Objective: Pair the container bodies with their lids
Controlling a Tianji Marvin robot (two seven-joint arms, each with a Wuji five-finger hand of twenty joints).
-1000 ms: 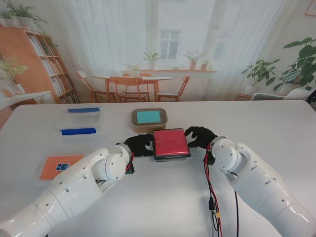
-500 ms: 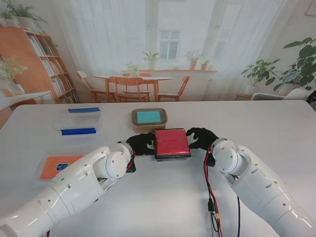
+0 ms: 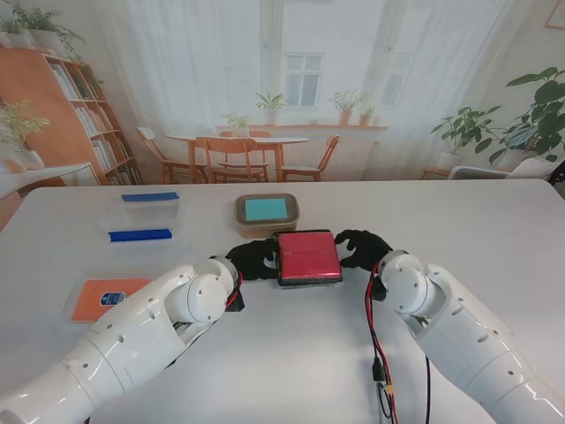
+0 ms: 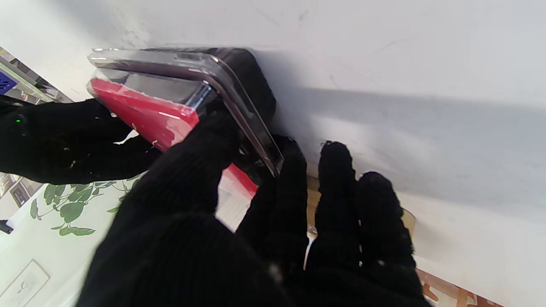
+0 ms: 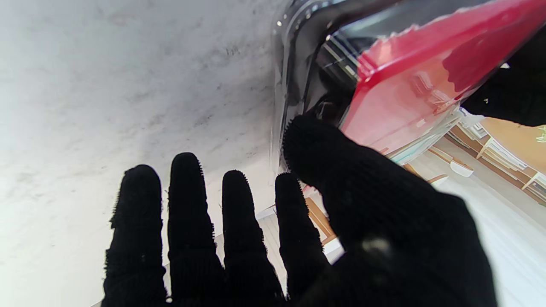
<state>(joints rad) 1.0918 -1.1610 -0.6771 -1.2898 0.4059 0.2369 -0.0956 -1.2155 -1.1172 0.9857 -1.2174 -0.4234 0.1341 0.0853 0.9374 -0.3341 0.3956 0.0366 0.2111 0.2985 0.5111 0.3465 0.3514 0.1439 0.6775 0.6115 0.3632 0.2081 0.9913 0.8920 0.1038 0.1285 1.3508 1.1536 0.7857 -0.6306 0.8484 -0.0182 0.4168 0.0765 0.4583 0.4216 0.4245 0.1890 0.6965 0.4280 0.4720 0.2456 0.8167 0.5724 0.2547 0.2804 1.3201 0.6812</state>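
table (image 3: 291,353): white, matte, faint grey scuffs visible in the wrist views.
room: sheer curtains, window, wooden chairs, bookshelf on the left, potted plants on the right.
red lid (image 3: 306,253): sits on a dark container (image 4: 251,81) at the table's middle.
left hand (image 3: 253,260): thumb on the lid's left edge, fingers spread beside the container.
right hand (image 3: 359,247): thumb against the lid's right edge, fingers spread.
teal-lidded box (image 3: 267,211): just beyond, farther from me.
clear box with blue strips (image 3: 141,216): far left.
orange lid (image 3: 106,297): near left.
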